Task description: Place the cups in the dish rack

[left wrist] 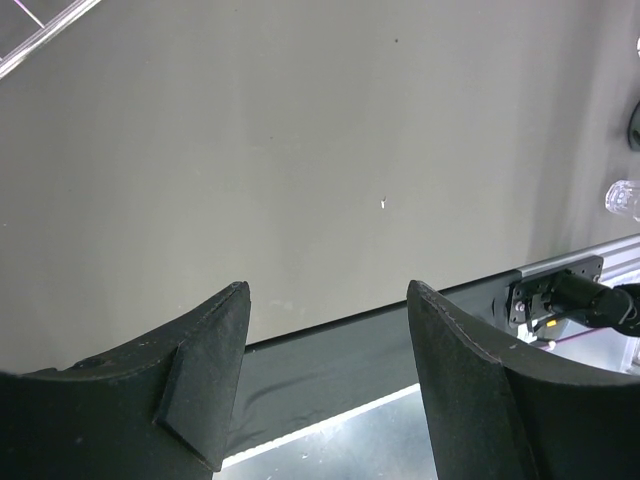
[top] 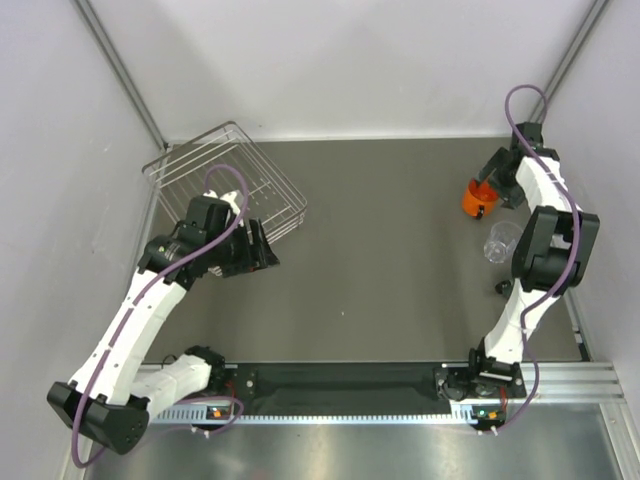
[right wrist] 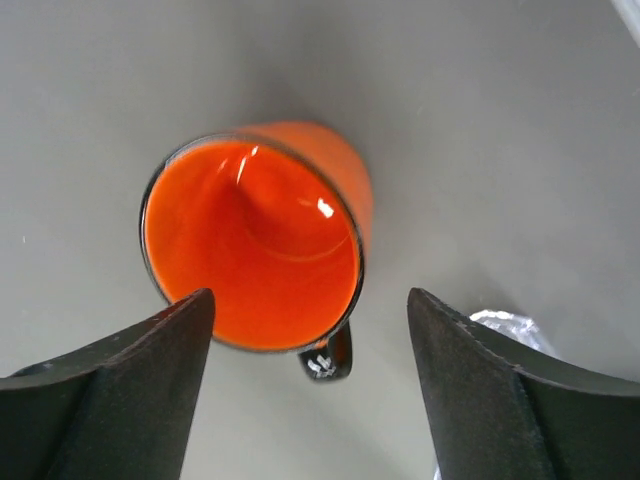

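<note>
The upright orange mug [right wrist: 255,245] sits below my right pincer [right wrist: 308,300], its handle pointing back toward my wrist; jaws apart, flanking the rim, touching nothing.

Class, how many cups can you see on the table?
2 clearly: the orange mug far right, under the right tool; a clear tumbler just nearer. The right arm may hide more.
</note>
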{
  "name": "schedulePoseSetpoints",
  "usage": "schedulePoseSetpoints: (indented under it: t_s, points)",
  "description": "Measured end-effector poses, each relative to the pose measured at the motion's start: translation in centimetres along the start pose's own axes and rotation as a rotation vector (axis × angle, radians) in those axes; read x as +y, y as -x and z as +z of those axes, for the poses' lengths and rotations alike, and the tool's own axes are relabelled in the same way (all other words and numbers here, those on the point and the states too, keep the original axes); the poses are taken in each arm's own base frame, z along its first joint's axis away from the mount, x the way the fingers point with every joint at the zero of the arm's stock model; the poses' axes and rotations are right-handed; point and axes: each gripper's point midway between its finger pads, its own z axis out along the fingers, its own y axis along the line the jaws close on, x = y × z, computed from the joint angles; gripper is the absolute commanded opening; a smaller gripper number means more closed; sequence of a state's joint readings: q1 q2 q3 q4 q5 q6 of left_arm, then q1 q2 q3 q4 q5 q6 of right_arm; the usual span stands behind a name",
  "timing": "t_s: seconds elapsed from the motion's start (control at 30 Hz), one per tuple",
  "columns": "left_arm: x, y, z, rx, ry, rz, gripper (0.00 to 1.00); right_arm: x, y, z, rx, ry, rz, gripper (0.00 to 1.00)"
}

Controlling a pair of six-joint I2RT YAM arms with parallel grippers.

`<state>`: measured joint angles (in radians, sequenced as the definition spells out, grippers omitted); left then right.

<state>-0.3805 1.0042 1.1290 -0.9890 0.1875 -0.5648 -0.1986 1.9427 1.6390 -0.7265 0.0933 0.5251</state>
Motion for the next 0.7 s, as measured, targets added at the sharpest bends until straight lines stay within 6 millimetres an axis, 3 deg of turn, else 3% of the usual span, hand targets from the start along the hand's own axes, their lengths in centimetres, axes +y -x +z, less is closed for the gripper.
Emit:
schedulePoseSetpoints:
  t_s: [0.3, 0.53, 0.7]
  points:
    - [0.0, -0.5, 0.6, 0.037, -0.006, -0.006, 0.69, -0.6, 3.4, 0.4, -0.056, -0.008, 0.001, 0.68]
    - [-0.3, -0.6, 1.0, 0.059, -0.020, -0.009, 0.69, -0.7, 2.4, 2.5, -0.010, -0.007, -0.019, 0.61]
    - [-0.7, -0.6, 0.9, 0.063, -0.036, -0.009, 0.69, -0.5, 1.4, 3.8, 0.032, 0.007, -0.030, 0.50]
